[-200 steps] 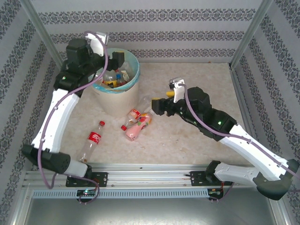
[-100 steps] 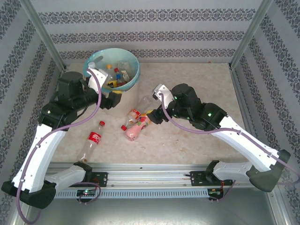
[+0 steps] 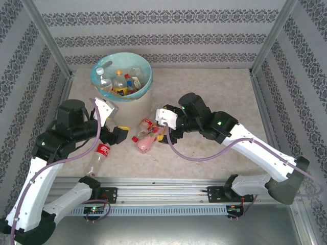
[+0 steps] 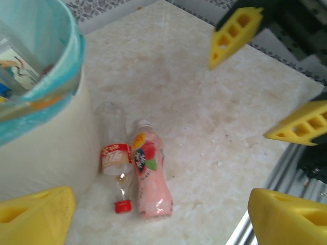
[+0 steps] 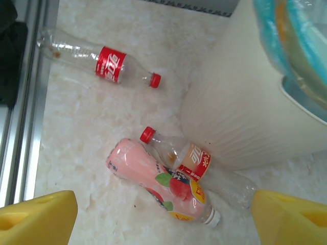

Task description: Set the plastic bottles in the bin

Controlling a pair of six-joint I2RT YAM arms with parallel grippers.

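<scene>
Although several plastic bottles (image 3: 120, 81) sat in the bin (image 3: 95, 77) at the tabletop's far-left corner, three lay outside: a pink bottle (image 3: 146, 143), an orange-labelled bottle (image 3: 145, 124) and a red-labelled bottle (image 3: 103, 150). The left gripper (image 3: 120, 133) and right gripper (image 3: 164, 133) gaped wide, empty.

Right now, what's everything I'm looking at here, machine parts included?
bin: one, cream-white with blue-green liner, far left of table
bottles in the bin: several, clear, mixed caps; exact count unclear
pink bottle: one, pink, whitish cap, lying near bin's base
orange-labelled bottle: one, clear, red cap, lying alongside pink bottle
red-labelled bottle: one, clear, red cap, lying near front rail
table: one, cream marbled
left pincer: one, yellow fingers, open, by red-labelled bottle
right pincer: one, yellow fingers, open, by bottle pair
</scene>
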